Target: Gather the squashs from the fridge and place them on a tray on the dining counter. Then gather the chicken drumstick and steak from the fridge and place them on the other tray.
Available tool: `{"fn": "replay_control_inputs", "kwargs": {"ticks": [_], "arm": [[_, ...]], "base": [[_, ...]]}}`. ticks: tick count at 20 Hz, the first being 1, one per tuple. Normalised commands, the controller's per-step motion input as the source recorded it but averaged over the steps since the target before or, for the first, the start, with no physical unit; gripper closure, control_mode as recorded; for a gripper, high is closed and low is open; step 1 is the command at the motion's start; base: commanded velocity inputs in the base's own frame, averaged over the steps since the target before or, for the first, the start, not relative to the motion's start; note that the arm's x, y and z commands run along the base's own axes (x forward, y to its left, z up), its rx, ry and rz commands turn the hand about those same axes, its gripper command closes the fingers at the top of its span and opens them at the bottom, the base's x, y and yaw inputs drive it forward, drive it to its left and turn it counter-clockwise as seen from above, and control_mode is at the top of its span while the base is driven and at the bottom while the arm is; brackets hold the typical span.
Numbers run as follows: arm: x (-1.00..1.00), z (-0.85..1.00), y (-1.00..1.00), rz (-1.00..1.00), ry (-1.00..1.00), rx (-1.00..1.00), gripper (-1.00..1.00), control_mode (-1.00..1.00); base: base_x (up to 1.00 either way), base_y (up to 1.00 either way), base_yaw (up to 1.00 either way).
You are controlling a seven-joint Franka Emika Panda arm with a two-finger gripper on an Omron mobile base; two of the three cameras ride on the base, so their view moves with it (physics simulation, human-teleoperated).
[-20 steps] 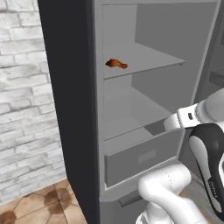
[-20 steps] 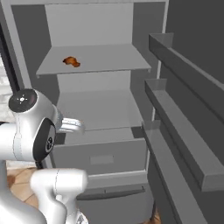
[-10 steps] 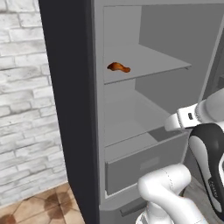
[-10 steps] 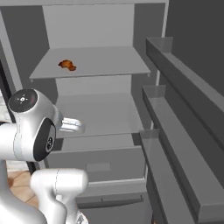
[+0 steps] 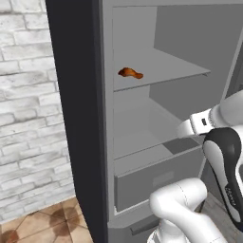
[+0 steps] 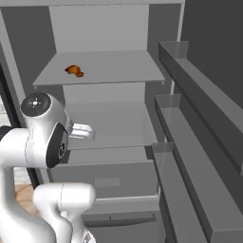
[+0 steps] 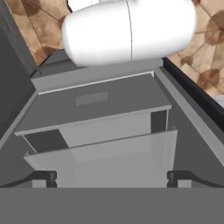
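The fridge [image 5: 76, 95] stands open, with light grey shelves inside. The chicken drumstick [image 5: 130, 72] [image 6: 74, 70], small and orange-brown, lies alone at the left of the upper shelf. In the hand view my gripper [image 7: 111, 178] is open and holds nothing. It points down past the clear front edge of a shelf at the drawer [image 7: 92, 105]. My hand sits at the height of the middle shelf, well below the drumstick. The squashs, the steak, the trays and the dining counter are out of view.
The open fridge door with its deep shelf bins [image 6: 199, 123] runs along the right side. A white brick wall [image 5: 28, 118] and brown floor tiles [image 5: 42, 223] lie left of the fridge. My own white arm [image 6: 42, 137] stands close in front of the drawer [image 6: 107, 178].
The whole picture has shifted a little, so the camera has moved relative to the fridge. The arm has moved a little and the gripper stays open.
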Motion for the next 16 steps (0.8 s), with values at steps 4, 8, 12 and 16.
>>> {"fn": "replay_control_inputs", "kwargs": {"ticks": [4,8,12,16], "arm": [[0.57,0.32,0.04,0.07,0.00,0.01,-1.00,-1.00],[0.55,0.60,0.16,0.09,-0.01,0.00,-1.00,-1.00],[0.49,0.72,0.27,0.02,-0.07,-0.01,-1.00,-1.00],[0.49,0.59,0.22,-0.01,-0.11,-0.02,-1.00,-1.00]], "base": [[0.00,0.00,0.00],[0.00,0.00,0.00],[0.00,0.00,0.00],[0.00,0.00,0.00]]}}
